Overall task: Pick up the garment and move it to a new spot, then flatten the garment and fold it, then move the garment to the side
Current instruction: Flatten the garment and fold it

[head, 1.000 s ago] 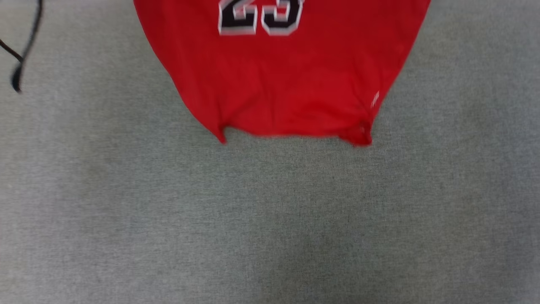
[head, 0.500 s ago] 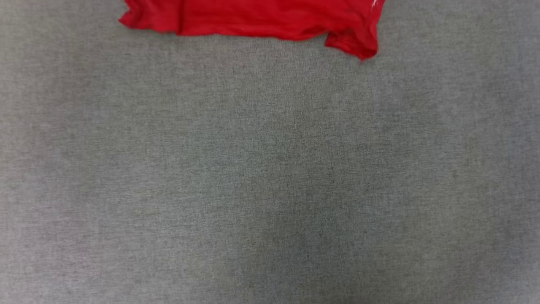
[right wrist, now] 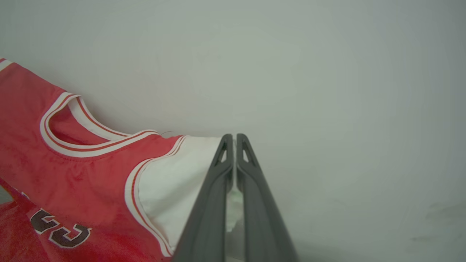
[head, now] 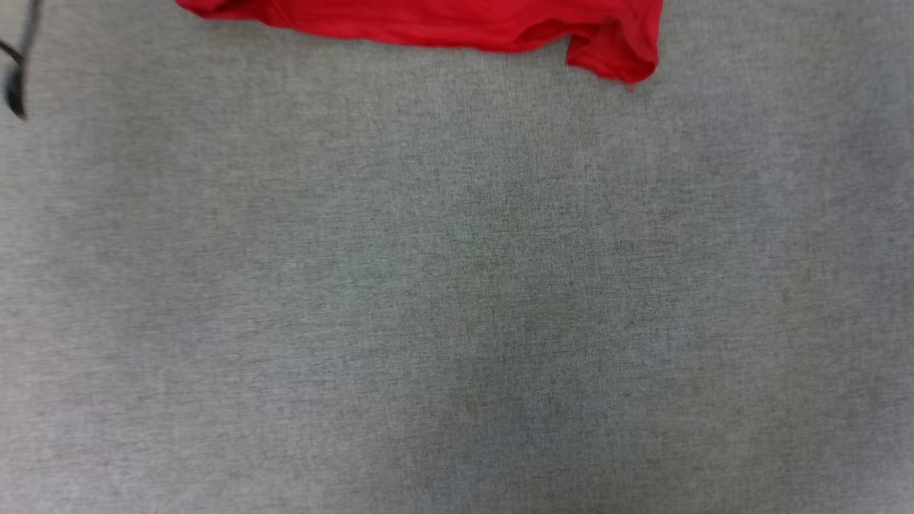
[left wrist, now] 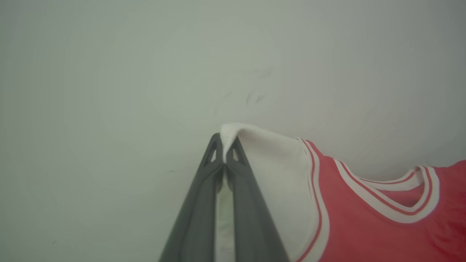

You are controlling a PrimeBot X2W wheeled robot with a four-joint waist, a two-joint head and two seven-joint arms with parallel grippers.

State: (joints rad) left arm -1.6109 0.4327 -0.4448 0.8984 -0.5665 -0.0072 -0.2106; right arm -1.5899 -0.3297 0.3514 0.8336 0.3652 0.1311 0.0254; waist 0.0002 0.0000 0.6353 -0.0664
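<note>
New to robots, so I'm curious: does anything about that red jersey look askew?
Slightly: the red jersey has an uneven hem; its corner at the head view's right curls under, lower than the rest.

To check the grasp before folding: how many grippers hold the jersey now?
2. The left gripper is shut on one white sleeve panel of the jersey. The right gripper is shut on the other white sleeve panel.

Number (right wrist: 60, 230), seemingly 23, on the garment (right wrist: 72, 171)
</note>
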